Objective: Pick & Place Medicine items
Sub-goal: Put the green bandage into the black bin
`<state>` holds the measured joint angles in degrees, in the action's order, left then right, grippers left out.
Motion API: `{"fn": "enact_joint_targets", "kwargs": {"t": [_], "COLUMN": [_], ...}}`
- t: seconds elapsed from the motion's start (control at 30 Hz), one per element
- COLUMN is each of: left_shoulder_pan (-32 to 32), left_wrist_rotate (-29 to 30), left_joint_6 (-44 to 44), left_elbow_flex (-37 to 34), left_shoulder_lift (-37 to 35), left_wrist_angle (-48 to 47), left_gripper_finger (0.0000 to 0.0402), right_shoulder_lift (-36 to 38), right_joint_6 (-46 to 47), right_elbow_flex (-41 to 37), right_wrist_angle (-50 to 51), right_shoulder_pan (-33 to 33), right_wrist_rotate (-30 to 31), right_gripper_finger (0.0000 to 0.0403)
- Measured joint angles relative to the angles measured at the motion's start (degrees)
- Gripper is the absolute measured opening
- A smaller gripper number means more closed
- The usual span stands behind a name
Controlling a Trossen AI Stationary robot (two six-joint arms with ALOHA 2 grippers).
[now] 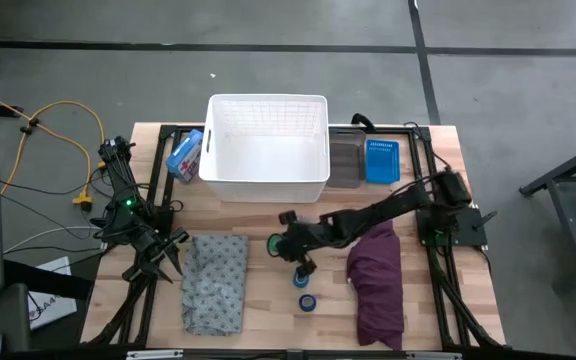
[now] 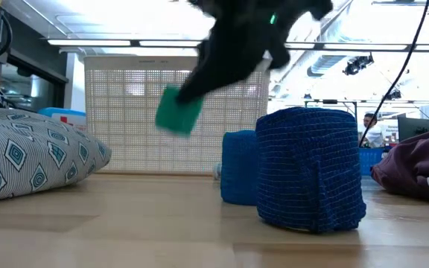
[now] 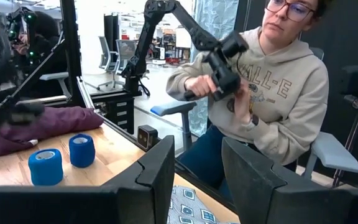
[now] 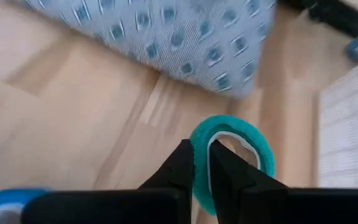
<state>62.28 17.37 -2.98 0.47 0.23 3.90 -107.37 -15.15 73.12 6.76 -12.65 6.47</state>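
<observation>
My right gripper hangs over the table's middle, in front of the white basket, shut on the green tape roll. In the low view the green roll is in the air under the dark gripper. Two blue tape rolls stand on end on the wood just nearer the table's near edge, also seen in the low view. My left gripper is open and waits at the left, beside the grey patterned cloth. I cannot make out the yellowish tube or the vial. My right gripper holds the green roll by its wall, one finger outside the ring and the other in its hollow. The fingers come from above, slanting down. The roll is lifted clear of the table and hangs tilted below the fingertips.
The purple cloth lies to the right under the right arm. A blue-and-white box sits left of the basket; a grey tray and a blue piece sit to its right. A person sits beyond the table.
</observation>
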Motion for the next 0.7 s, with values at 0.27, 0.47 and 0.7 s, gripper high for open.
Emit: {"fn": "enact_joint_targets", "kwargs": {"t": [0.27,0.47,0.7], "left_shoulder_pan": [0.0,0.0,0.0], "left_wrist_rotate": [0.3,0.4,0.5], "left_joint_6": [0.0,0.0,0.0], "left_elbow_flex": [0.0,0.0,0.0], "left_shoulder_lift": [0.0,0.0,0.0], "left_wrist_angle": [0.4,0.6,0.9], "left_gripper_finger": [0.0127,0.0127,0.0127], "right_shoulder_lift": [7.1,8.5,13.5], "right_joint_6": [1.9,10.6,29.1], "right_elbow_flex": [0.2,0.2,0.2], "right_wrist_angle": [4.6,9.7,29.2], "right_shoulder_pan": [-3.2,-5.2,-3.5], "right_wrist_rotate": [7.5,8.7,10.0], "right_gripper_finger": [0.0024,0.0024,0.0024]}}
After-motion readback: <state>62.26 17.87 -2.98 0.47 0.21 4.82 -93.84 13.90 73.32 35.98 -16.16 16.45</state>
